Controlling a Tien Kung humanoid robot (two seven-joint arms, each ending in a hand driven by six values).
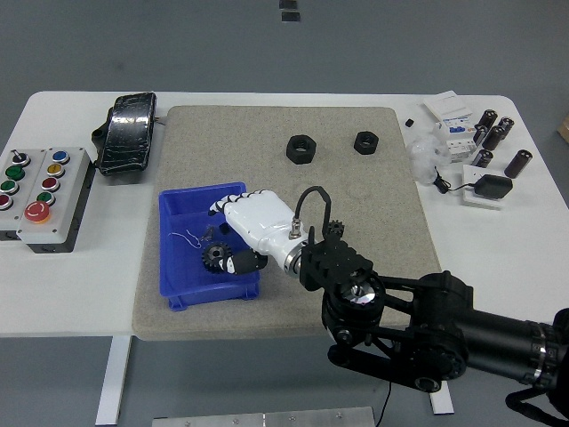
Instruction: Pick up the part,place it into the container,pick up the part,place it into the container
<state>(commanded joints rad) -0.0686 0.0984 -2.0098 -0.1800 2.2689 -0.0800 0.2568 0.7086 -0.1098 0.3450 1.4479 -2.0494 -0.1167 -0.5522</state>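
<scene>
One blue bin (182, 253) sits at left on grey mat (356, 205); black gear (214, 259) lies inside it, on the floor near the middle. My right hand (249, 227) hangs over bin w/ fingers loosely curled, thumb just beside gear, gripping nothing. Two black nuts (300, 148) lie further right at mat's far side.

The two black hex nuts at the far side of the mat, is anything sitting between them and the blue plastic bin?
Nothing visible does. Only bare grey mat lies between the two black hex nuts and the blue plastic bin. The white robot hand is over the bin's right side, by a small black gear.
</scene>
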